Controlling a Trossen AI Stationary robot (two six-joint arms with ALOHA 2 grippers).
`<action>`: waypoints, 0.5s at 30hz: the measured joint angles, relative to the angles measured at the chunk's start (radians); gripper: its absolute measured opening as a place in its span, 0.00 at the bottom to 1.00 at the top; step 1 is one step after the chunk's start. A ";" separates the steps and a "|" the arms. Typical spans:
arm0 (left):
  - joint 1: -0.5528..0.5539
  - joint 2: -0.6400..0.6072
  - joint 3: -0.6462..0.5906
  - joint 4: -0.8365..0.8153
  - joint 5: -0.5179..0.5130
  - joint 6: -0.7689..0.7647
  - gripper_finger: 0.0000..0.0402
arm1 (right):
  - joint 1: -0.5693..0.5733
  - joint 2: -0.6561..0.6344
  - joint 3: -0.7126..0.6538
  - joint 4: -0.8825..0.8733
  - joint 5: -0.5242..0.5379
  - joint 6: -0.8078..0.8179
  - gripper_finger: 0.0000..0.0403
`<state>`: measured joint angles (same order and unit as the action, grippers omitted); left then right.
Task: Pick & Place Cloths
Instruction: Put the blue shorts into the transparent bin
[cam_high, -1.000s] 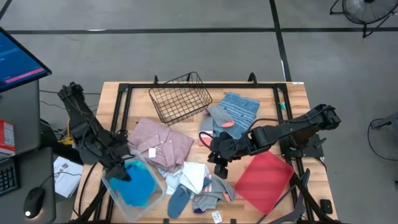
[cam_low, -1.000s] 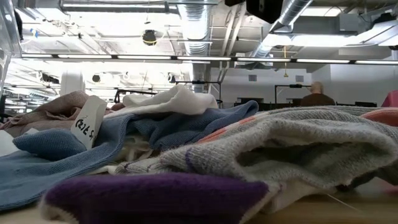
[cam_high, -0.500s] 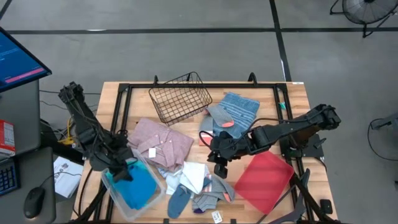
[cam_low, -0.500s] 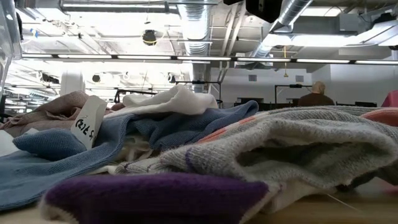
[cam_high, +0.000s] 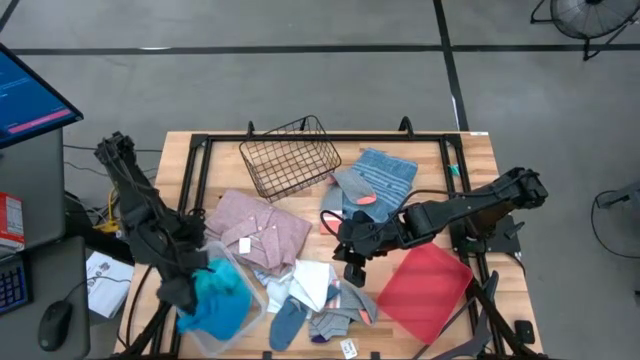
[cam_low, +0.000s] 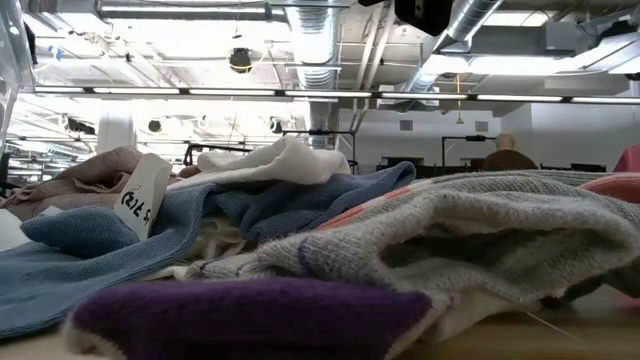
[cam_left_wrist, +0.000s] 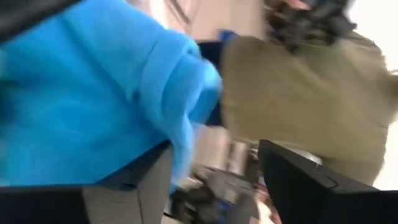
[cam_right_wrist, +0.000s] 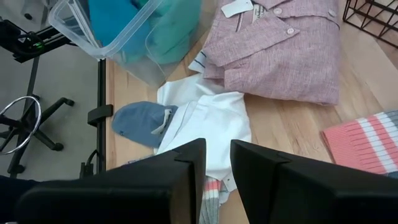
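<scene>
High view: bright blue cloth let go over the bin

Seen from above, my left gripper has slid toward the near-left corner of the table, and its fingers, clenched a second ago, have parted. The bright blue cloth now sits heaped in the clear plastic bin, touching the gripper but no longer pinched, by my reading. That makes two cloths placed. My right gripper has not moved, hovering narrowly parted and empty over the white cloth. The pink shirt waits beside the wire basket.
</scene>
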<state>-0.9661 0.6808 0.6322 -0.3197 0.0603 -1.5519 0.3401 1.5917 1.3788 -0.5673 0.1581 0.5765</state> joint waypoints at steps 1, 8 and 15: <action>0.000 -0.011 0.000 0.016 0.018 -0.022 0.58 | 0.000 0.000 0.000 0.000 0.000 0.000 0.18; 0.012 -0.094 0.001 0.011 0.021 -0.103 0.57 | -0.001 0.000 0.000 0.000 0.011 0.000 0.18; 0.057 -0.094 0.002 0.032 -0.039 -0.076 0.47 | -0.001 0.000 0.000 -0.001 0.024 0.006 0.18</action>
<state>-0.9088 0.5870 0.6346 -0.2878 0.0209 -1.6280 0.3393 1.5913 1.3788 -0.5679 0.1821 0.5822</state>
